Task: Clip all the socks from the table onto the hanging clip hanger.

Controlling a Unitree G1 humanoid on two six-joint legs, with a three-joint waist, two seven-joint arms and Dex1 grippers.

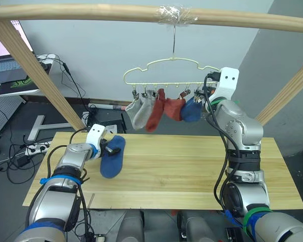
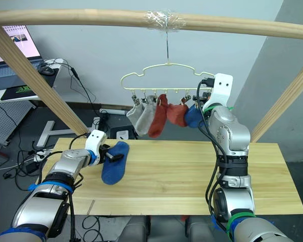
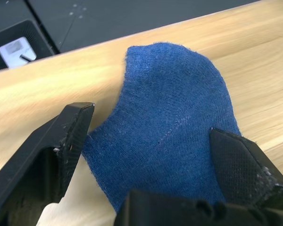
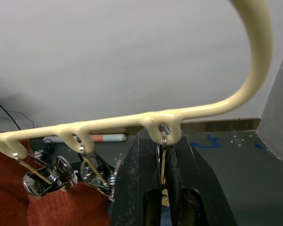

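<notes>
Blue knit sock (image 1: pixel 112 156) on the wooden worktop (image 1: pixel 192 171): open left jaws (image 3: pixel 151 155) could miss; right jaws (image 4: pixel 162 162) pinch the pale-yellow wire hanger's (image 1: pixel 161 70) end clip (image 4: pixel 163 141), could slip.

Five short knit socks hung from the pale-yellow wire clip hanger (image 1: pixel 164 70): two light grey (image 1: pixel 139 114), two rust-red (image 1: pixel 164 112), one blue (image 1: pixel 191 110). One blue sock (image 1: pixel 112 157) lay on the light wood plank table (image 1: pixel 192 171).

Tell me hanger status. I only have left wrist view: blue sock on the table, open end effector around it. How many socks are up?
Observer: Five hang from the clip hanger: two grey socks, two rust-red socks and one hung blue sock.
Operator: More on the table?
Observer: No. The blue sock at the left end effector is the only one on the table.
Operator: Right arm?
Observer: The right end effector is raised at the hanger's right end, shut on a clip.
</notes>
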